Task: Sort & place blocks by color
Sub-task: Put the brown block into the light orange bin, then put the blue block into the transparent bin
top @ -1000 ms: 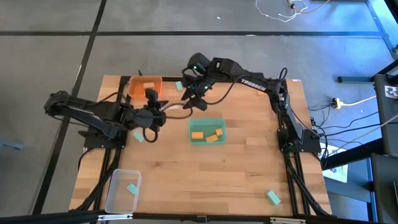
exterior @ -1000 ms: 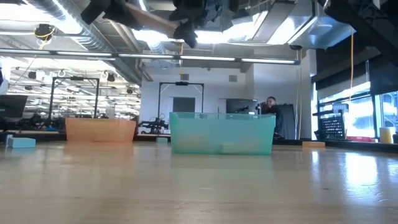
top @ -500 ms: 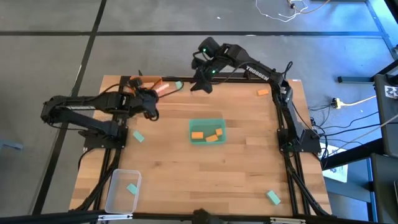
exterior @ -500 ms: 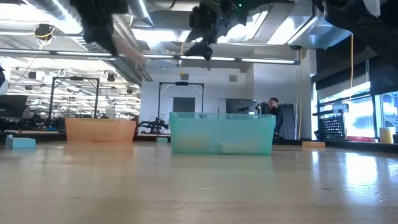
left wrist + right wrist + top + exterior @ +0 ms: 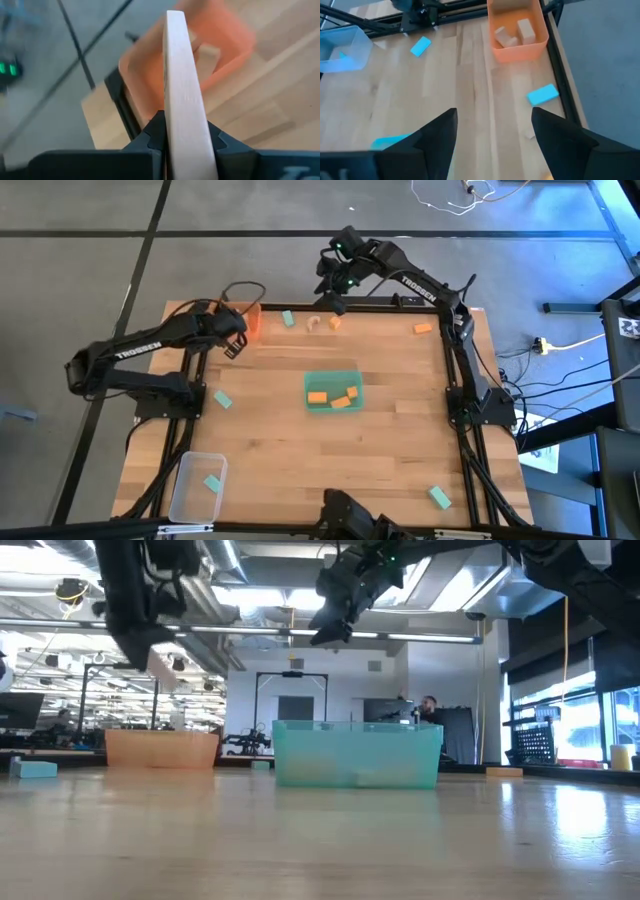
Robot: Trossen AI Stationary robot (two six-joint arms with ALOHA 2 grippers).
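Note:
My left gripper (image 5: 232,340) hangs over the orange tray (image 5: 253,322) at the table's far left, shut on a pale wood block (image 5: 182,100). Two more pale blocks lie inside that tray. My right gripper (image 5: 335,292) is open above the far edge, with nothing between its fingers (image 5: 435,135). On the table below it lie a mint-green block (image 5: 288,319), a pale wood block (image 5: 314,324) and an orange block (image 5: 335,323). The green tray (image 5: 332,376) at mid-table holds orange blocks. My left gripper pinches the pale wood block by its two broad faces (image 5: 175,130) between its two fingers, at the block's end nearest the wrist. The rest of the block juts out past the fingertips. The fingers slant down toward the orange tray, and the block is clear of it.
Another orange block (image 5: 423,328) lies at the far right. Mint-green blocks lie at the left (image 5: 222,399) and near the front right corner (image 5: 440,497). A clear tray (image 5: 185,498) at the near left holds one mint-green block (image 5: 212,483).
My left gripper has carried the pale block from beside the green tray toward the table's far left, over the orange tray, rolling its wrist as it went. My right gripper has drawn back toward the far edge, staying open.

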